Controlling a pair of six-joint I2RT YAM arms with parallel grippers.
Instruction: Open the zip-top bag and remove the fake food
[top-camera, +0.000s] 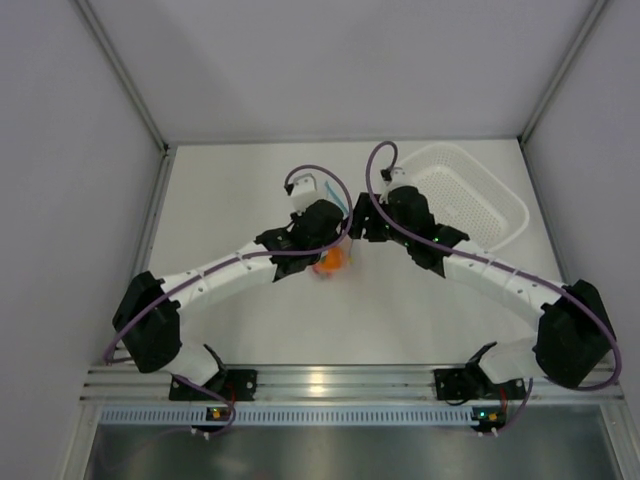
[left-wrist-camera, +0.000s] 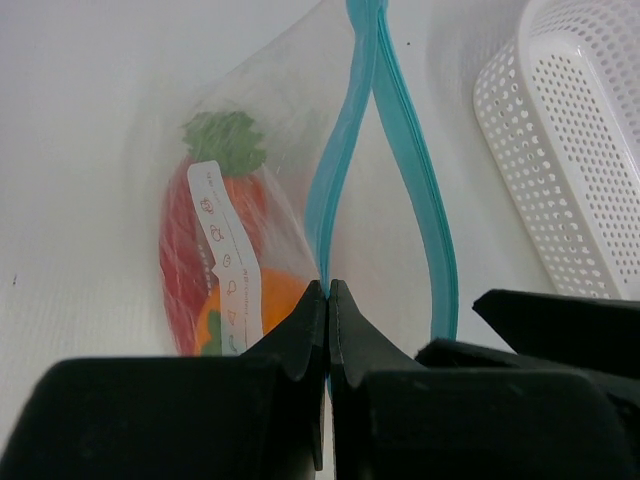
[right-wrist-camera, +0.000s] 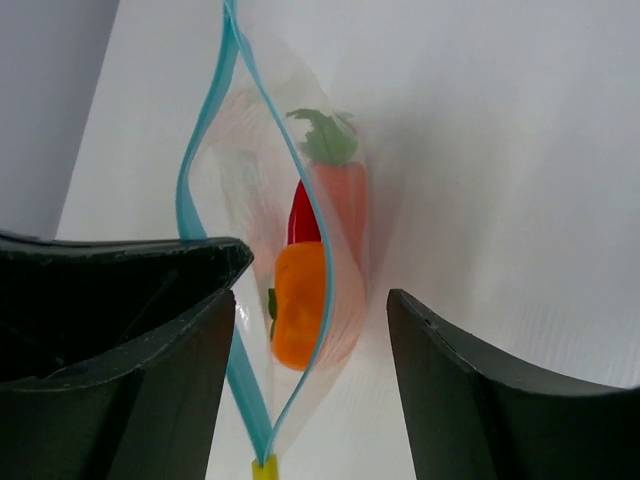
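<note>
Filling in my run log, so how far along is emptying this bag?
Done: the blue zip strip of the bag is parted, so the mouth gapes. In hand: the left pincer is shut on one lip; the right pincer stands open at the mouth, gripping nothing. Left: carrot, chili and orange sit inside.

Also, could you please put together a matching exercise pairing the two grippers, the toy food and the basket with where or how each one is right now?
Things:
1. left gripper
2. right gripper
3. toy food
4. basket

Places or states:
a. open, its fingers on either side of the bag
b. inside the bag
c. shut on the bag's blue zip strip
d. white, at the far right of the table

Pairs: 1-c, 2-a, 3-b, 4-d
</note>
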